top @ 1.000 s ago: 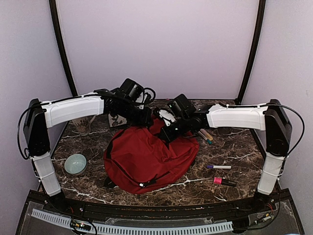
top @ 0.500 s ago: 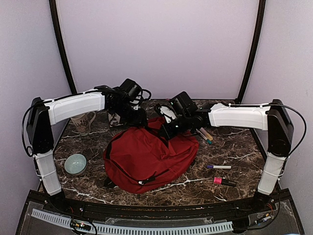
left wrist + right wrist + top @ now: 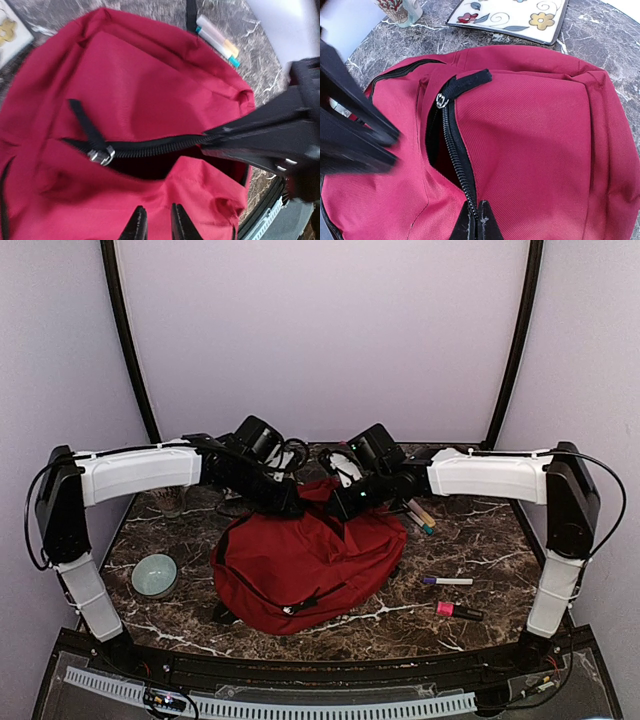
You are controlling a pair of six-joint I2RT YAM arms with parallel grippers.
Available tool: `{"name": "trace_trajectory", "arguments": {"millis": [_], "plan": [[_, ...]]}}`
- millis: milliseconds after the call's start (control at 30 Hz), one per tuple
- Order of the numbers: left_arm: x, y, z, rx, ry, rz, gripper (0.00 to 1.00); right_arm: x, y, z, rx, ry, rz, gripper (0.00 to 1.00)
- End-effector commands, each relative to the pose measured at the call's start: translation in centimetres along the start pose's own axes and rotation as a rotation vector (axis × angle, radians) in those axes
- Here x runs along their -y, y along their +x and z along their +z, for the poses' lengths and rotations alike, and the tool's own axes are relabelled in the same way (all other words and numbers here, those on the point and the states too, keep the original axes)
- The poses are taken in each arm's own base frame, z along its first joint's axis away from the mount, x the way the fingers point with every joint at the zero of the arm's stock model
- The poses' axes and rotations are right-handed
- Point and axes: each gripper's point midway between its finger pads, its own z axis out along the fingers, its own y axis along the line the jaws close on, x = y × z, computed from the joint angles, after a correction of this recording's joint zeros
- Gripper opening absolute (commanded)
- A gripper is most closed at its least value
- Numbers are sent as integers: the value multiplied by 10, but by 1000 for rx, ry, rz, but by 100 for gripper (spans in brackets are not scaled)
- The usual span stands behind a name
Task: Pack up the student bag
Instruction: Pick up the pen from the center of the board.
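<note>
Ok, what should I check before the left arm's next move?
1. Right gripper pinching the zip edge of the student bag: ok.
2. Zip opening parted: ok, a dark gap shows.
3. Left gripper holding the near lip: cannot tell; jaws narrowly apart over fabric.
4. Markers packed: not ok, four lie on the table right of the bag.
</note>
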Motion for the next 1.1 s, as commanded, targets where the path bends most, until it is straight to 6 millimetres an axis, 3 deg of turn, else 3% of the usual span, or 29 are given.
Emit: {"name": "trace_trajectory", "arguments": {"millis": [0,133,267,533,667,833,1067], "plan": [[-4,7,35,-81,-14,-20,18,4,-18,-1,44,0,19,0],[-24,13,59,-178,-125,-47,13,7,-13,5,16,-5,35,0],[-23,13,61,-187,-120,-44,13,8,-1,13,-35,-12,48,0],[-3,-12,26,-85,-69,6,20,16,9,14,-67,16,58,0],[2,-22,10,-46,-70,19,28,14,8,12,-69,-7,65,14],[1,-23,1,-38,-88,15,29,7,1,9,-67,-43,68,25],[4,-30,-13,2,-94,-9,31,-14,-13,-6,-37,-133,59,31]]}}
